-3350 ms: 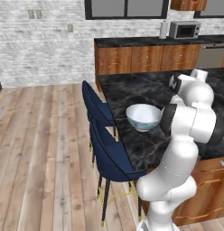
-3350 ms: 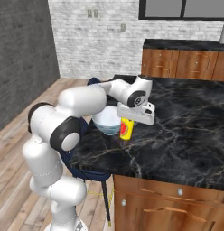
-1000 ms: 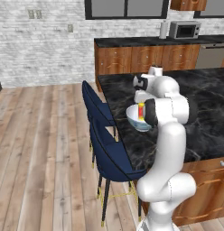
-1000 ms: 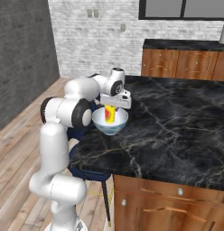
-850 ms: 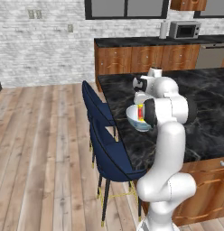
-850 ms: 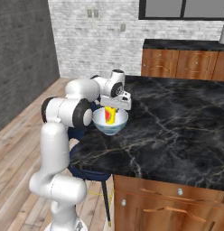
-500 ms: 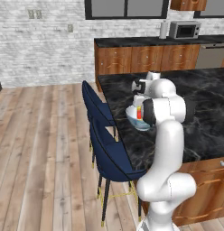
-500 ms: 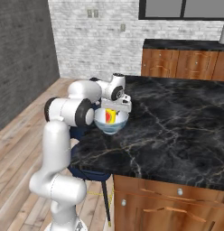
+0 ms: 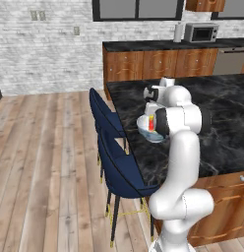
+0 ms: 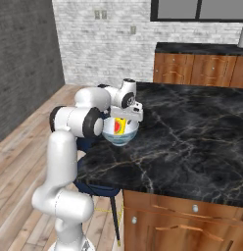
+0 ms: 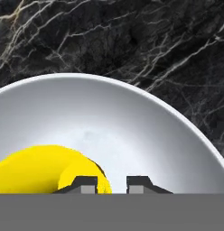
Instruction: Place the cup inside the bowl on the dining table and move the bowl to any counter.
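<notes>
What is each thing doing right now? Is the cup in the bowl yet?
cup: inside the bowl, yes.
bowl: upright on the dining table, near its edge, holding the cup.
dining table: carries the bowl.
gripper: low over the bowl, fingers slightly apart beside the cup; whether they grip it, I cannot tell.
chairs: pushed in at the table.

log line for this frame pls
phase: cup drop-in | small yellow cup with red patch: inside round white ceramic bowl | bowl: on black marble dining table | gripper: just above cup, grip unclear
</notes>
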Robot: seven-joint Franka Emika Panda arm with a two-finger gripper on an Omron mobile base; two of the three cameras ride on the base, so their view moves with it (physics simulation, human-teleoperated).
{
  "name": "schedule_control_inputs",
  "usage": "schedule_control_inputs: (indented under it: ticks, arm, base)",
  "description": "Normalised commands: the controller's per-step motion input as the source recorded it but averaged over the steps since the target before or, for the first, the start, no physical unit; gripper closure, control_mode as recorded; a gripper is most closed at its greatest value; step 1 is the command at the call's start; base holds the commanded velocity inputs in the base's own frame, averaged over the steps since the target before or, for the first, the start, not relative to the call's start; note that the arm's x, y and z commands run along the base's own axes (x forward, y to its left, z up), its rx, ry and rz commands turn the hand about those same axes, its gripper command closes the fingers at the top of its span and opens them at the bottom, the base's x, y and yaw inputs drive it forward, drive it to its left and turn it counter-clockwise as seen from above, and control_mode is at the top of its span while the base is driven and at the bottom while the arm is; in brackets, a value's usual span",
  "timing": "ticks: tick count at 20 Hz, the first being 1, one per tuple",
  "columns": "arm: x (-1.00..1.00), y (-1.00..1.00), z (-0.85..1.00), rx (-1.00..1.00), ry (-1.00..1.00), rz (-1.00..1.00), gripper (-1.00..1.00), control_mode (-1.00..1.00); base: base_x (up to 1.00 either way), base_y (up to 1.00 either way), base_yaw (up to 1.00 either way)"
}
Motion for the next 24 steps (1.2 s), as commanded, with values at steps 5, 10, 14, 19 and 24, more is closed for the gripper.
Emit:
schedule_control_inputs:
  ticks: [5, 10, 14, 19, 24]
  arm:
    - [0.00, 0.00, 0.01, 0.00, 0.00, 0.00, -1.00, -1.00]
    - [0.00, 0.00, 0.20, 0.00, 0.00, 0.00, -1.00, -1.00]
    - [-0.01, 0.00, 0.41, 0.00, 0.00, 0.00, -1.00, -1.00]
    - [-0.13, -0.31, 0.17, 0.00, 0.01, 0.00, -1.00, -1.00]
    - [-0.14, -0.41, 0.00, 0.04, 0.00, 0.00, -1.00, -1.00]
  base:
    - [0.00, 0.00, 0.00]
    - [0.00, 0.00, 0.00]
    - [0.00, 0.00, 0.00]
    - [0.00, 0.00, 0.00]
    - [0.00, 0.00, 0.00]
